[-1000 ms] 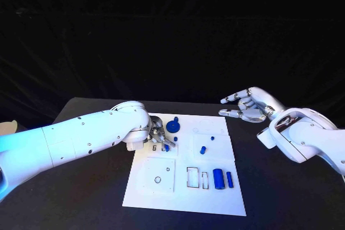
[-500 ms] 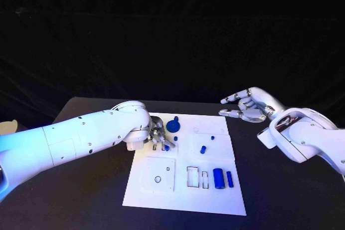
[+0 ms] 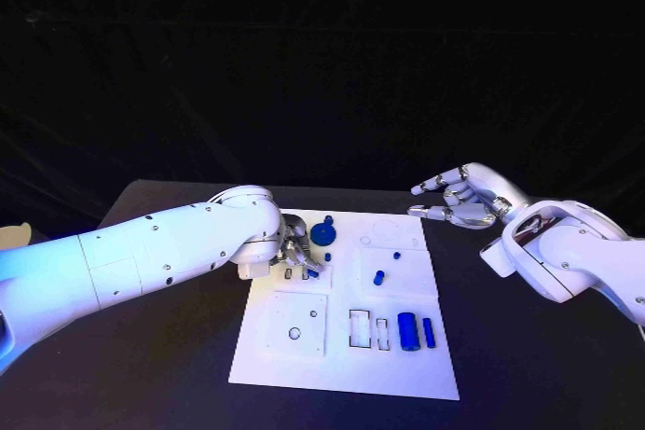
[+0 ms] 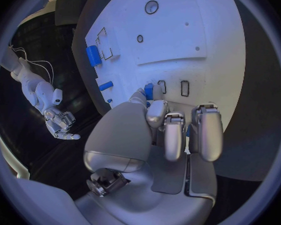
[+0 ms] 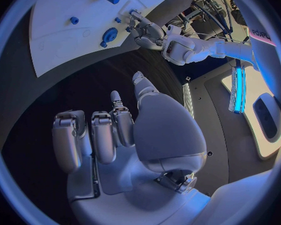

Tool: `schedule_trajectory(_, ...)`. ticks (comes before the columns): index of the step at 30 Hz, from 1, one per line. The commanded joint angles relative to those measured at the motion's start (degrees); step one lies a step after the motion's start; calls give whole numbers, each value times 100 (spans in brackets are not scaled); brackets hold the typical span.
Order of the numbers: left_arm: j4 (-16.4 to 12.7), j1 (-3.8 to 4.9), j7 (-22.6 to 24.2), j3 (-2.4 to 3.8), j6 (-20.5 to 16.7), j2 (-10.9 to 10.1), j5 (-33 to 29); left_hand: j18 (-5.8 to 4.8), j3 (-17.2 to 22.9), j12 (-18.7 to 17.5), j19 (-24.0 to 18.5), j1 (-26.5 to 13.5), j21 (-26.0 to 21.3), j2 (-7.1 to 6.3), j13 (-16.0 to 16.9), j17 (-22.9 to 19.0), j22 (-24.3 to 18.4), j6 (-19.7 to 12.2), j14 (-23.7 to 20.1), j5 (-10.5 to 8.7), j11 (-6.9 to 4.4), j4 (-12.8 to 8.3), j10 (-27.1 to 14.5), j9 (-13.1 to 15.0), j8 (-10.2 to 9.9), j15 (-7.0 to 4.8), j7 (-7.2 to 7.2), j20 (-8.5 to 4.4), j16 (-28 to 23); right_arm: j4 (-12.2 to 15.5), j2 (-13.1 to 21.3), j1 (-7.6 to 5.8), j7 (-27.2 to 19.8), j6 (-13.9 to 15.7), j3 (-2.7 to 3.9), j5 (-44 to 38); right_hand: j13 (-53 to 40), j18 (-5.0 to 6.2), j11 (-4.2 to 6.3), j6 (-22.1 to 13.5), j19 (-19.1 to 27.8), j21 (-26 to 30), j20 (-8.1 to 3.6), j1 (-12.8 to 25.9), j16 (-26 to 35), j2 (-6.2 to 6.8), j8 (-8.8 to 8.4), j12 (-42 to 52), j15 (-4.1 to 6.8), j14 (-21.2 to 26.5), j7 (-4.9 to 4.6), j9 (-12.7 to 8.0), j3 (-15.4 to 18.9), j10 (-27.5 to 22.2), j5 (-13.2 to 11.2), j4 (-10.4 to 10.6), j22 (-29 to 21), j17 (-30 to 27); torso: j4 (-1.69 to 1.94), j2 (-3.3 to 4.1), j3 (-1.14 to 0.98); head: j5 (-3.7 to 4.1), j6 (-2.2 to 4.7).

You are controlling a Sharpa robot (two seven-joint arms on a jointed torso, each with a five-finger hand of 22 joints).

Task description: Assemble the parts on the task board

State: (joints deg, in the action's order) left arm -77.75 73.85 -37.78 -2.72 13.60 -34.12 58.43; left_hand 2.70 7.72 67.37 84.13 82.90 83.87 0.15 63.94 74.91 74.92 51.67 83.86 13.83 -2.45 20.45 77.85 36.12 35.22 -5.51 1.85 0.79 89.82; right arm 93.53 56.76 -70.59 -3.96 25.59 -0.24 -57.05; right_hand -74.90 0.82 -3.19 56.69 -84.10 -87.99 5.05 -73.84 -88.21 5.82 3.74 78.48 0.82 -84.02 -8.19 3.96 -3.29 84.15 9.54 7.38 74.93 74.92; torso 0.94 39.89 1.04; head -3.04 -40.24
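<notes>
I take the task board (image 3: pixel 344 351) as my landmark: the white plate in the middle of the black table (image 3: pixel 148 374). The part I am working is a small blue piece (image 4: pixel 148 90) at the board's left edge, in its far half, sitting at the tips of my left hand (image 3: pixel 297 251). From the left wrist view its fingers (image 4: pixel 207 130) are curled down close together over the board with the piece just off the thumb tip, but I cannot tell whether it is actually pinched or only touched. Just beyond that hand, nearer the board's far edge, stands the round blue knob (image 3: pixel 322 234). Toward the board's middle lie two more small blue pieces (image 3: pixel 379 279), and in the near right part a blue cylinder (image 3: pixel 407 331) and a slimmer blue bar (image 3: pixel 429 332) lie beside outlined slots (image 3: pixel 361 328).

My right hand (image 3: pixel 455 199) hangs off the board's far right corner, fingers loosely apart, holding nothing.

I judge this to be the seating of one small piece on the left side. Next I would need a firm pinch, the piece held upright, and a straight press into its slot.
</notes>
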Motion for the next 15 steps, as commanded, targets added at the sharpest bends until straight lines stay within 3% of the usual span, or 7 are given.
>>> schedule_trajectory(1,-30,-13,10,-9,35,4,1,-28,1877,-7,122,-288,4,-603,50,1509,385,35,614,87,23,-811,16,94,22,24,32,17,18,4,-5,8,49,-130,-2,-148,-926,29,-8,50,-331,32,23,-31,28,-44,34,-20,5,-504,-2,7,38,115,38,5,1045,1119,1,-3,1,-2,0)
schedule_trajectory(5,-83,-13,57,-9,-242,-42,-101,-36,2593,27,137,-654,19,-856,85,1509,424,29,614,150,35,-994,67,251,117,25,12,17,18,11,-2,12,78,-152,-4,-214,-923,30,-7,51,-330,34,22,-34,31,-38,33,-25,5,-503,-1,7,46,113,40,4,1042,1115,10,-4,-5,-20,2)
schedule_trajectory(7,-133,-12,88,-10,-431,-79,-146,-41,2837,62,152,-805,37,-913,121,1509,461,41,614,210,30,-1105,101,316,160,23,8,8,18,19,3,13,95,-156,-5,-231,-922,31,-7,53,-329,35,21,-28,33,-35,33,-26,6,-502,0,7,59,113,40,10,1040,1112,18,1,-7,-14,12)
schedule_trajectory(15,-399,-14,155,-9,-1009,-247,-172,-75,3150,175,221,-1034,123,-1037,241,1509,620,71,614,356,8,-1325,195,409,214,2,-4,-1,18,16,4,17,119,-164,-12,-250,-921,30,-6,56,-329,35,19,-15,35,-30,33,-26,8,-502,1,7,81,114,39,22,1041,1108,13,2,-1,-31,5)
